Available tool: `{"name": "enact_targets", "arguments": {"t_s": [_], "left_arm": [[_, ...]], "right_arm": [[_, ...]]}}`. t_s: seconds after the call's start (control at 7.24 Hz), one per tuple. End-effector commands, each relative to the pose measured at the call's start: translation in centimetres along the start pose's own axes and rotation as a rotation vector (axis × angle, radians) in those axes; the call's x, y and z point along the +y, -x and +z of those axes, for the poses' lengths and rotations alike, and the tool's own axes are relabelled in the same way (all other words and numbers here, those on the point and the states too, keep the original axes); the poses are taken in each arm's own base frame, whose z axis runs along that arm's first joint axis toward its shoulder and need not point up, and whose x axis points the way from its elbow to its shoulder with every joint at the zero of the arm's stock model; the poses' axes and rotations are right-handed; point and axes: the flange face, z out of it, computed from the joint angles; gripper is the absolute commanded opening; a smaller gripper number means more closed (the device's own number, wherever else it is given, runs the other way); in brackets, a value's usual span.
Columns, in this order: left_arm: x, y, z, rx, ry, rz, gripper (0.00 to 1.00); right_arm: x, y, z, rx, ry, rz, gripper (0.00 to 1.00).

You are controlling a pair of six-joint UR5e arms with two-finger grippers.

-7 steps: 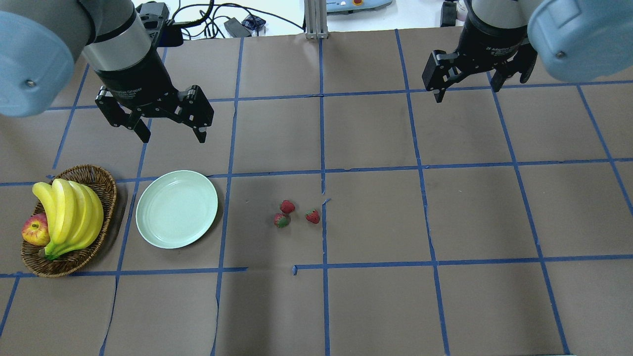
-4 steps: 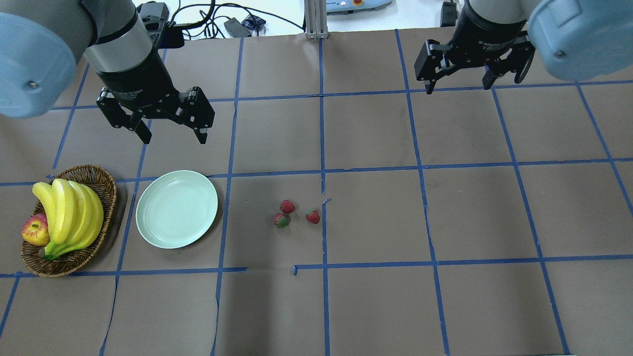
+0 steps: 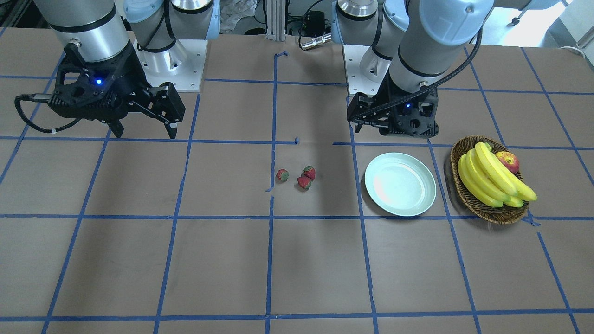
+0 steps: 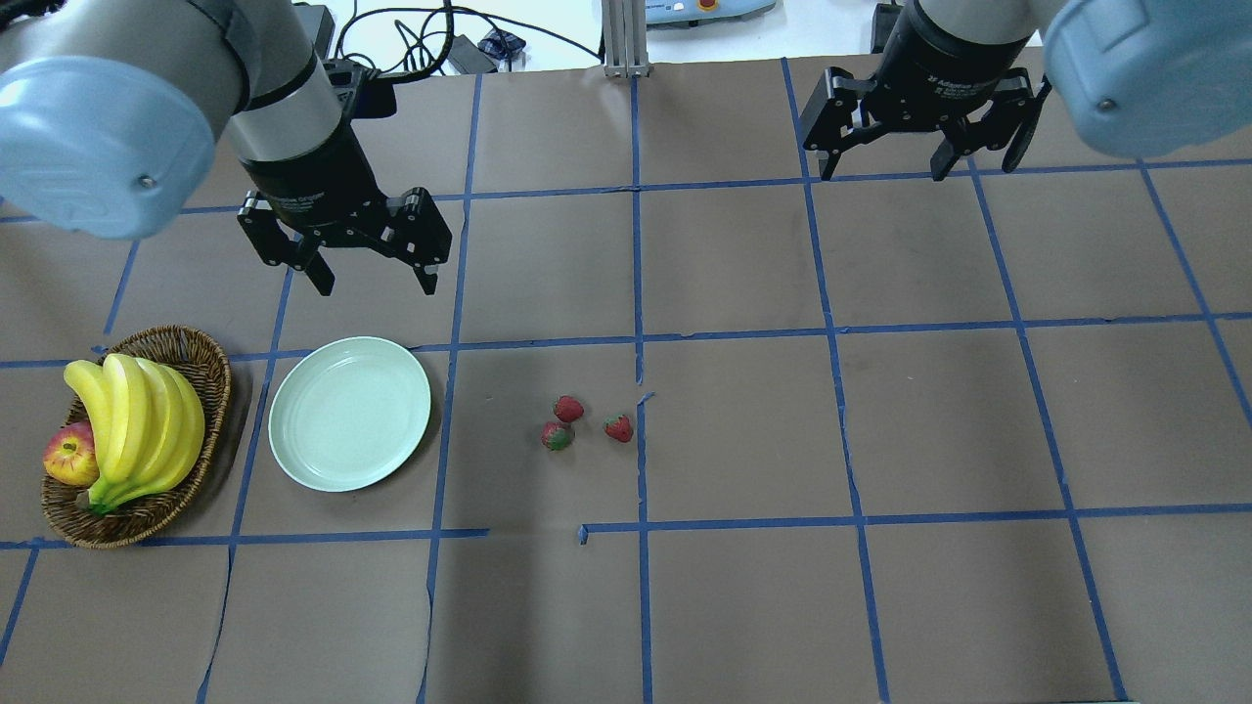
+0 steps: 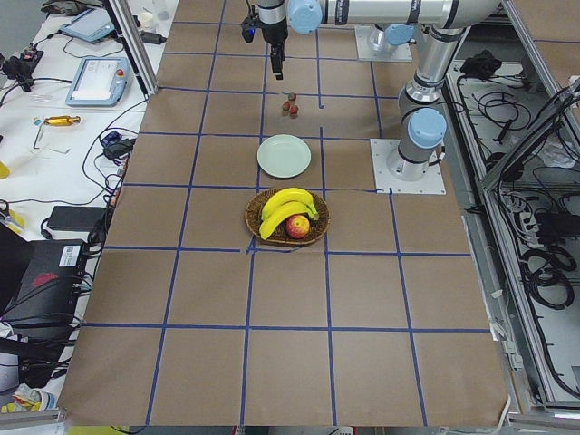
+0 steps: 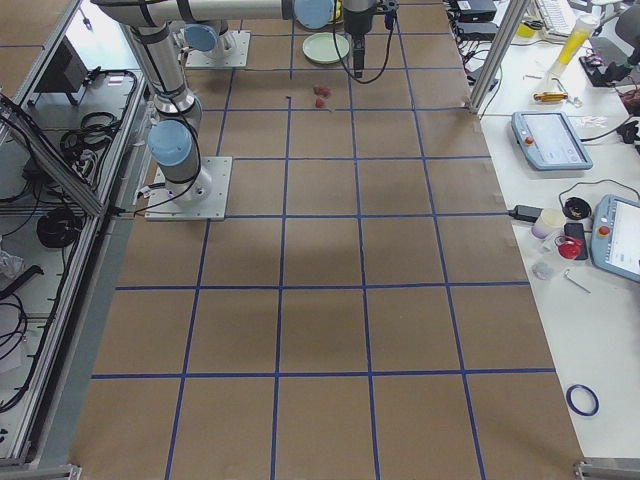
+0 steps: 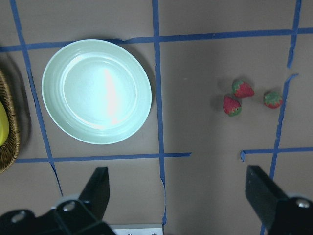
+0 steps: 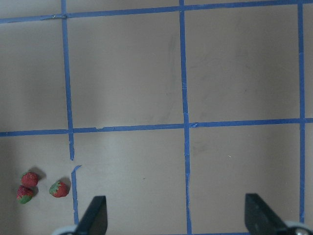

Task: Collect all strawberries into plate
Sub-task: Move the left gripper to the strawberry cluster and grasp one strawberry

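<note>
Overhead exterior: strawberries (image 4: 568, 409) near plate (image 4: 349, 413)

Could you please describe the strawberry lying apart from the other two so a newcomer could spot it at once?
From overhead, find the pale green plate next to the wicker basket. To the plate's right lies a close pair of strawberries; the lone strawberry sits further right, apart from them, right beside the vertical blue tape line.

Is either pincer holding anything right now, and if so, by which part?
Nothing is held. The left pincer and the right pincer are both open and empty. All three strawberries lie on the table, outside the plate.
</note>
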Motion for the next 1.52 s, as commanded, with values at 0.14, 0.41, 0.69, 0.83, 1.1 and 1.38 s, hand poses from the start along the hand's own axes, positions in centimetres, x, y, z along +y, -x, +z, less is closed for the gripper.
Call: {"name": "enact_targets", "arguments": {"t_s": [0.14, 0.41, 0.69, 0.83, 1.1, 1.38], "left_arm": [[-0.2, -5.8, 9.5, 0.005, 0.057, 0.068, 0.94], [-0.8, -7.7, 14.9, -0.004, 0.047, 0.031, 0.93], [-1.5, -9.7, 18.2, -0.017, -0.001, 0.057, 0.93], [-2.3, -10.1, 18.9, 0.007, -0.03, -0.065, 0.94], [-1.2, -13.5, 20.2, 0.0, -0.037, -0.178, 0.95], [0.0, -15.0, 21.0, -0.009, -0.031, -0.514, 0.95]], "right_arm": [[0.2, 0.0, 0.3, 0.001, 0.01, -0.001, 1.0], [0.3, 0.0, 0.5, 0.002, 0.015, 0.001, 1.0], [0.4, 0.0, 0.5, 0.002, 0.017, -0.001, 1.0], [0.4, 0.0, 0.5, 0.002, 0.017, -0.001, 1.0], [0.4, 0.0, 0.6, 0.002, 0.018, -0.001, 1.0], [0.3, 0.0, 0.5, 0.003, 0.015, -0.001, 1.0]]}}
